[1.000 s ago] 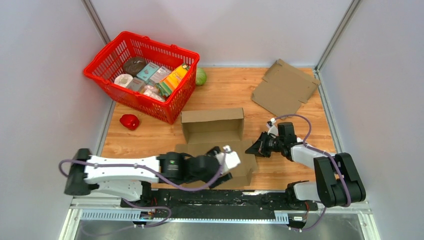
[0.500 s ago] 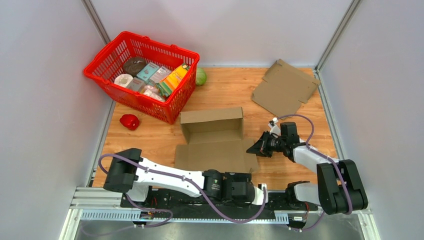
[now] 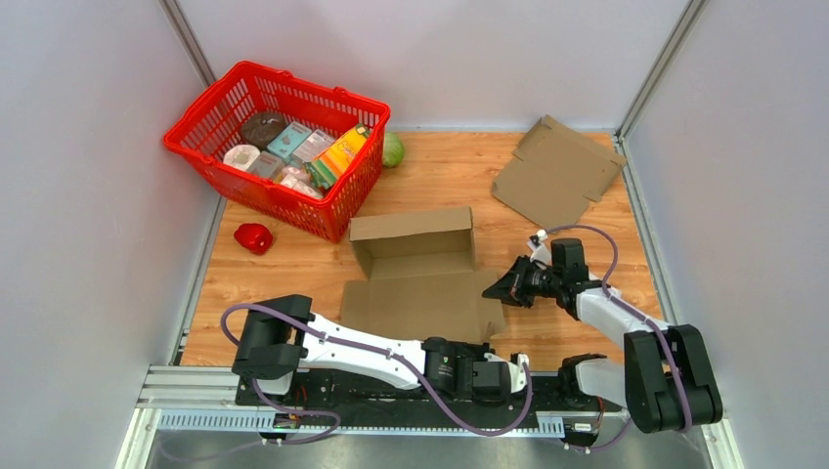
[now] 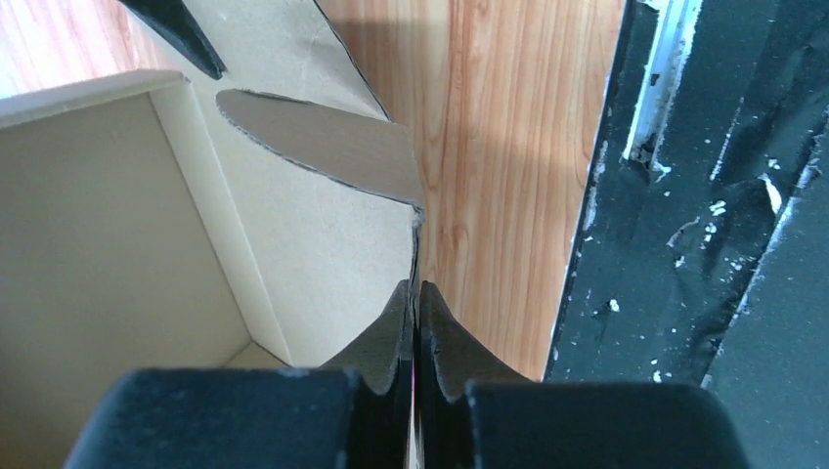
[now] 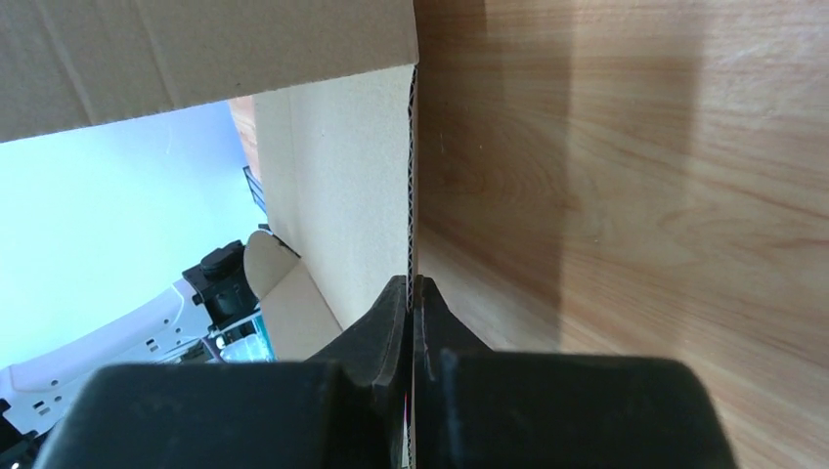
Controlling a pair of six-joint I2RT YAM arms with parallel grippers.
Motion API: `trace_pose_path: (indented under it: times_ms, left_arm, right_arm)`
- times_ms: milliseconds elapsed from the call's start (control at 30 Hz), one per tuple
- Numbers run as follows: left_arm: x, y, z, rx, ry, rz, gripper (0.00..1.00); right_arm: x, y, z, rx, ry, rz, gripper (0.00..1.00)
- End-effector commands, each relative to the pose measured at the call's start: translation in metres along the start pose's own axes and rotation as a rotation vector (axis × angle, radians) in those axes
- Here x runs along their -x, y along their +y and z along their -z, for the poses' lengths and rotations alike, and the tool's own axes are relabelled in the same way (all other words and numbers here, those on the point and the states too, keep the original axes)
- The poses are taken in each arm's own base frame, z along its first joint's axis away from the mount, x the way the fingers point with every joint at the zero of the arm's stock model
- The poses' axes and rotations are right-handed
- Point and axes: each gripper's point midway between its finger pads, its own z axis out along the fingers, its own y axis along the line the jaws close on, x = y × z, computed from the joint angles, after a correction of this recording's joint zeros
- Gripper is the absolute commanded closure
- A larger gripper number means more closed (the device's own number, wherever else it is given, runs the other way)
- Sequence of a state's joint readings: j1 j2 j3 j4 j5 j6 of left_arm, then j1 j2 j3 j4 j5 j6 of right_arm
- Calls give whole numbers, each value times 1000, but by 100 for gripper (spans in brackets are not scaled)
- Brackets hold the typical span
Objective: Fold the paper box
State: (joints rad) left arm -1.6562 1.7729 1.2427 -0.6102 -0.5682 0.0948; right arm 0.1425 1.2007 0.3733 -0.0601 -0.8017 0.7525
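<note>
The paper box (image 3: 415,274) lies open on the wooden table, its back wall upright and its near panel flat. My right gripper (image 3: 501,286) is at the box's right side, shut on the corrugated edge of a side flap (image 5: 337,186) that runs down between the fingertips of the gripper (image 5: 412,280). My left arm stretches along the near rail, with its gripper (image 3: 492,344) at the box's near right corner. In the left wrist view that gripper (image 4: 414,285) is shut on the thin edge of a box flap (image 4: 323,244), with the box's inside to the left.
A red basket (image 3: 200,132) with groceries stands at the back left, a green round item (image 3: 392,149) beside it. A red pepper (image 3: 253,237) lies left of the box. A flat cardboard sheet (image 3: 557,171) is at the back right. The black rail (image 4: 684,244) runs close by the left gripper.
My left arm swung from above the box's near panel down to the near right corner, and its jaws went from open to shut on the flap edge. The right gripper barely moved.
</note>
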Motion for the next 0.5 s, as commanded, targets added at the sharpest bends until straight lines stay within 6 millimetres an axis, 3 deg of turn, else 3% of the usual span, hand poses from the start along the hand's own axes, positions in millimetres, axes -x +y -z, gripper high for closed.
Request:
trace_pose_path:
  times_ms: [0,67,167,233,267,333,367,433,467]
  left_arm:
    - [17,18,15,49,-60,16,97]
    - [20,20,20,41,-69,23,100]
    - [26,24,33,20,-93,49,100]
    - [28,28,41,-4,-120,99,100]
    - [28,29,43,-18,-130,124,100]
    - [28,38,51,-48,-155,220,100]
    - [28,44,55,-56,-169,239,100]
    - [31,61,70,-79,-216,370,100]
    - [37,71,79,-90,-244,418,100]
  right_arm:
    - [9,15,7,18,-31,18,87]
    - [16,23,13,-3,-53,51,61]
    - [33,30,35,-65,-166,104,37]
    - [54,43,58,-84,-294,126,27]
    - [62,37,69,-154,-365,116,22]
    - [79,64,102,-178,-509,210,17]
    - [83,59,117,-258,-564,201,14]
    - [90,85,149,-285,-667,280,11]
    - [88,78,160,-349,-691,264,10]
